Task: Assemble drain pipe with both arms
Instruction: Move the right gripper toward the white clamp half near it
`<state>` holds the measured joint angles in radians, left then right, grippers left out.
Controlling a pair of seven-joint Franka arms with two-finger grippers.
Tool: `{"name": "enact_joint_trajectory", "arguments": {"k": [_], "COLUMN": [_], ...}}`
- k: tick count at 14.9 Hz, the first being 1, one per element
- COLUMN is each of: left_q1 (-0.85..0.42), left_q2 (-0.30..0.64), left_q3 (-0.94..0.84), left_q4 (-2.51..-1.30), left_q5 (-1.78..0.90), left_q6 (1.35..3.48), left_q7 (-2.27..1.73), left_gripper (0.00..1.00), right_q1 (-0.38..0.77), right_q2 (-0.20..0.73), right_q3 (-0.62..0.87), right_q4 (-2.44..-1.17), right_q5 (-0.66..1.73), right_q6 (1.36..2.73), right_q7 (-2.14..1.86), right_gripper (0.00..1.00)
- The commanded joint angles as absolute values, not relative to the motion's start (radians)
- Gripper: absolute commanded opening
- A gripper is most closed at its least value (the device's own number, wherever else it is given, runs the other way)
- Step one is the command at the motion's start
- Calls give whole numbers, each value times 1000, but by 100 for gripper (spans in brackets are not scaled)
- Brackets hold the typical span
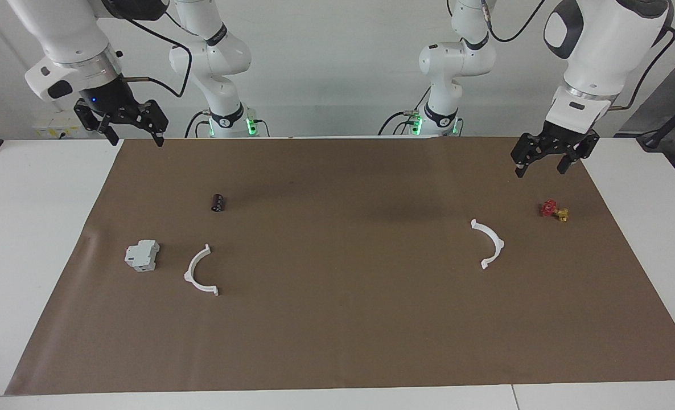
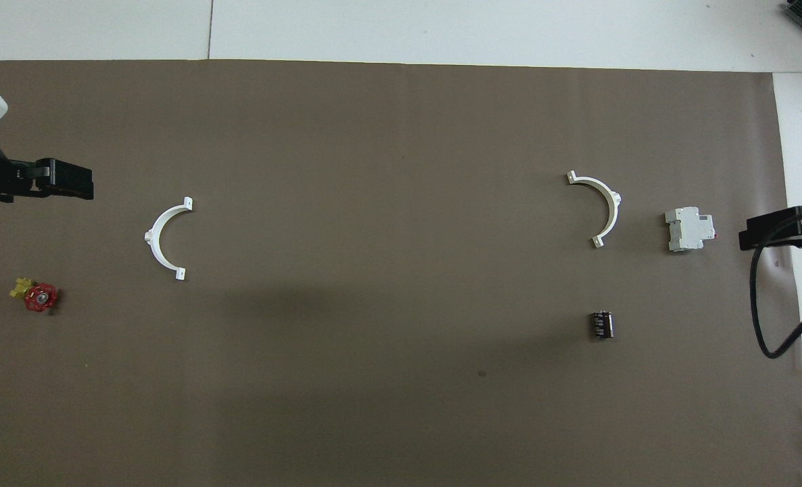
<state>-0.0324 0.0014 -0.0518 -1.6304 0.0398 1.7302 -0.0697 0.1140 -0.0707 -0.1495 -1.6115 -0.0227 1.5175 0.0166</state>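
Taking each half as a clock centre, with twelve pointing away from the robots. Nearest the robots lie the dark cylinder (image 1: 218,203) toward the right arm's end and the valve (image 1: 554,210) toward the left arm's end. Farther out, well apart on the brown mat (image 1: 337,341) covering the table (image 1: 30,256), lie the two pipe halves: the left half (image 1: 488,244) has the valve at about eight o'clock, and the right half (image 1: 200,271) has the grey block (image 1: 142,255) just beside it at three and the cylinder at about six.

The left gripper (image 1: 542,162) hangs over the mat's edge near the valve, fingers spread and empty. The right gripper (image 1: 134,132) hangs over the mat's right edge, fingers likewise spread and empty. Nothing is joined yet.

To start well, each arm should probably descend on its own half, gripping mid-arc across the thin wall, clear of the tabs, so the open ends stay free to meet. The right arm should avoid nudging the block.
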Motion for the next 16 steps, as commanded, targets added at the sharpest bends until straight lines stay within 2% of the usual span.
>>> {"name": "enact_joint_trajectory", "arguments": {"k": [1,4,5,7,8,13,16], "left_q1": [-29,-28,-28,-28,-28,-28,-28], "left_q2": [-26,-26,-26,-25,-25,-25,-25], "left_q3": [-49,-49,-49,-49,-49,-49,-49], "left_q4": [-1658,-1657,-1658,-1657,-1657,-1657,-1658], "left_q5": [25,25,25,25,25,25,25], "left_q6": [1727,1727,1726,1726,1726,1727,1727], "left_q7": [-67,-67,-67,-67,-67,-69,-69], "left_gripper": [100,100,100,100,100,100,100], "right_q1": [112,114,115,115,112,107,112], "right_q2": [-87,-89,-100,-63,-19,276,388], "right_q3": [-149,-147,-146,-146,-146,-144,-117], "right_q4": [-1637,-1653,-1704,-1729,-1726,-1698,-1672], "right_q5": [-25,-25,-17,-12,-9,75,129], "right_q6": [1546,1574,1591,1718,1758,2155,2212], "right_q7": [35,11,-36,-92,-125,-337,-434], "right_gripper": [100,100,100,100,100,100,100]}}
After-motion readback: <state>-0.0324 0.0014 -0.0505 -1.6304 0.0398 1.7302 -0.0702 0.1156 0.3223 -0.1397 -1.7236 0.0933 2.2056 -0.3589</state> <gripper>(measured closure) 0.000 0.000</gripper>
